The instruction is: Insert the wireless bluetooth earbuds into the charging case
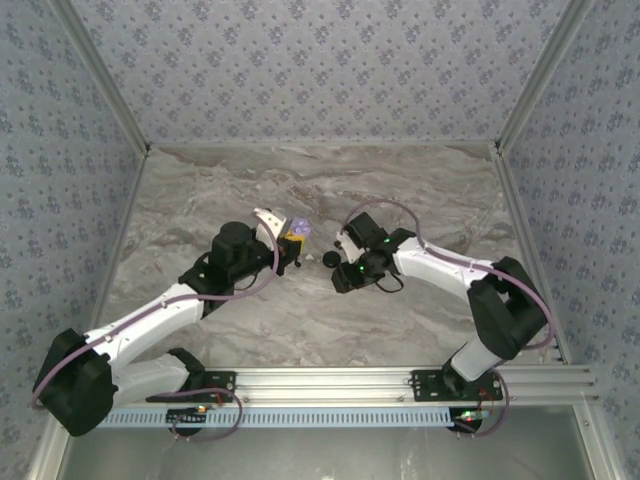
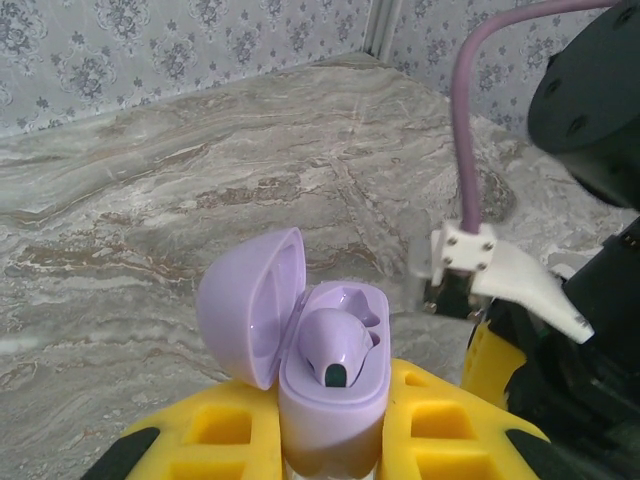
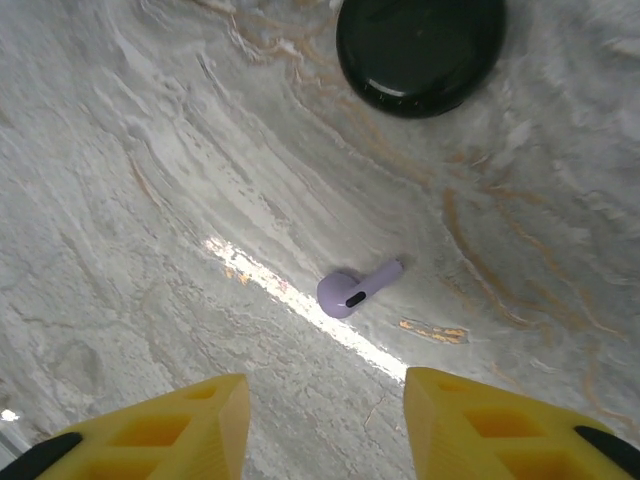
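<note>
The charging case (image 2: 335,400) is lilac with its lid (image 2: 250,305) swung open to the left. My left gripper (image 2: 335,440) is shut on the case body, a yellow finger (image 2: 225,430) on each side. One lilac earbud (image 2: 338,345) sits in the case. From above, the case (image 1: 298,228) is held up at the left gripper (image 1: 292,238) near the table's middle. A second lilac earbud (image 3: 352,288) lies on the marble, stem pointing up-right. My right gripper (image 3: 325,410) hangs open above and just short of it, touching nothing.
A black round disc (image 3: 420,50) lies on the table beyond the loose earbud, seen from above as a disc (image 1: 331,259) between the two arms. The right arm's wrist (image 2: 590,100) and its purple cable stand close to the right of the case. Patterned walls enclose the marble table (image 1: 400,190).
</note>
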You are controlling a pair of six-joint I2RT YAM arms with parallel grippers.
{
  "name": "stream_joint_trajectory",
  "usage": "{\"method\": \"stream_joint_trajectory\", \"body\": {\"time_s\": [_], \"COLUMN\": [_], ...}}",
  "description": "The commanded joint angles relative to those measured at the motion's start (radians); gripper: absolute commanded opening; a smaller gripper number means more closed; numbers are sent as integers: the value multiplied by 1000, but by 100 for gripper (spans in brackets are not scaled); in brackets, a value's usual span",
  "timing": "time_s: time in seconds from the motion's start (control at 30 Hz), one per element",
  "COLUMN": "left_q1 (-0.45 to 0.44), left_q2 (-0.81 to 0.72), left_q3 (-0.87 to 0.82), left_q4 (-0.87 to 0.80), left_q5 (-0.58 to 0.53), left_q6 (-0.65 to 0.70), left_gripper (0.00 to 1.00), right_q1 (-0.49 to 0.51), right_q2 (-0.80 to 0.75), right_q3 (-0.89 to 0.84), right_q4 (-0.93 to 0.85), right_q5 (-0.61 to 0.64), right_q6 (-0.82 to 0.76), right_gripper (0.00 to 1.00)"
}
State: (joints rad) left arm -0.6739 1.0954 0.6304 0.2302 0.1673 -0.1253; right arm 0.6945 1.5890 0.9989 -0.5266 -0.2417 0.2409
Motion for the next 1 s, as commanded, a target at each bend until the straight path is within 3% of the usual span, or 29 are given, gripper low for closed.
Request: {"method": "stream_joint_trajectory", "body": {"time_s": [0.0, 0.67, 0.97], "left_q1": [4, 4, 4], "left_q2": [-23, -43, -45], "left_q3": [1, -28, -32], "left_q4": [6, 25, 33], "left_q5": [-8, -28, -29], "left_q6": [-14, -16, -20], "left_gripper": [15, 15, 15], "right_q1": [23, 62, 76], "right_q2": [49, 228, 272], "right_q3": [53, 159, 181], "right_q4": [-27, -108, -161], "right_q5": [45, 115, 202], "right_q6": [21, 72, 87], "right_gripper": [52, 53, 43]}}
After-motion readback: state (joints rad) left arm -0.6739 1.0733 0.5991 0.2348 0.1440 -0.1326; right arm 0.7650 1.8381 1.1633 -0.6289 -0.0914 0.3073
